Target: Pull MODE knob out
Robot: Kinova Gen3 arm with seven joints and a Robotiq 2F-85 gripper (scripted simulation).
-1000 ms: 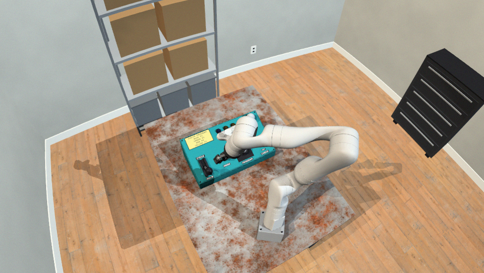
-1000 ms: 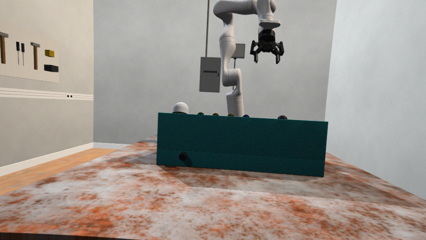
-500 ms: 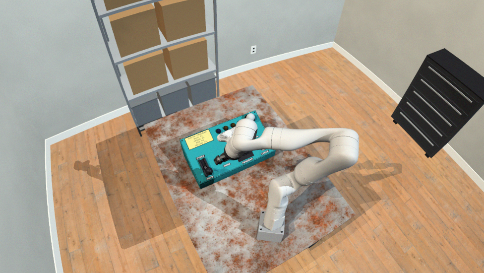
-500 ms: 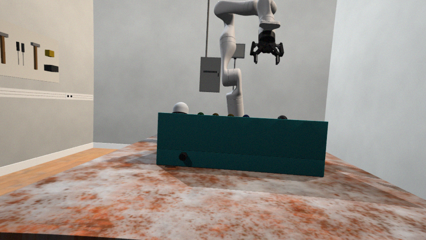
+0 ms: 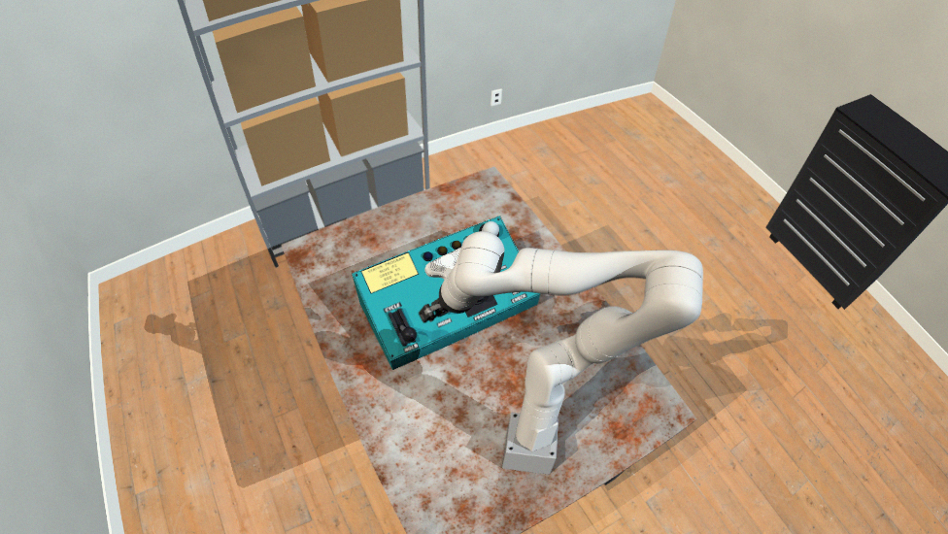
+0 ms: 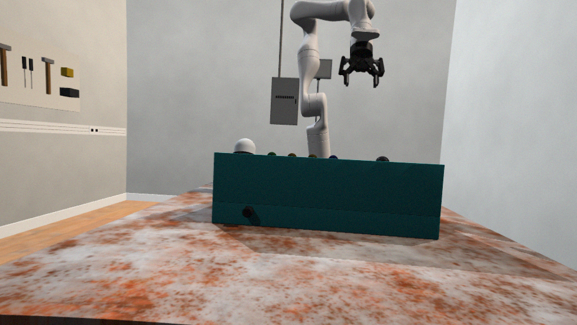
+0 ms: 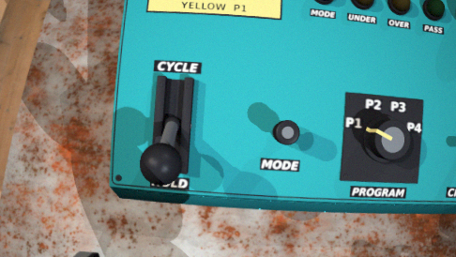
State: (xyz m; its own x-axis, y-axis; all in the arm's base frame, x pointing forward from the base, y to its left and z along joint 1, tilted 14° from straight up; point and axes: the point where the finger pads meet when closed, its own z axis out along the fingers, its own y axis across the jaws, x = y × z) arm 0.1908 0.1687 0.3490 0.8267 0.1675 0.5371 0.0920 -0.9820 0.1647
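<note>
The teal console [image 5: 437,291] lies on the rust-stained mat. In the wrist view its small dark MODE knob [image 7: 286,132] sits above the MODE label, near the console's front edge. My gripper [image 6: 361,75] is open and empty, hanging well above the console; in the top view the gripper [image 5: 432,310] is over the MODE area. The fingertips are out of the wrist view. The CYCLE lever [image 7: 161,159] is at the HOLD end, left of the knob. The PROGRAM dial [image 7: 390,141] points towards P1, right of the knob.
A yellow status label [image 5: 393,272] and a row of indicator lights [image 7: 399,7] lie at the console's far side. A white dome [image 6: 244,145] stands on one corner. A shelf with boxes [image 5: 312,99] stands behind; a black drawer cabinet [image 5: 862,198] is at right.
</note>
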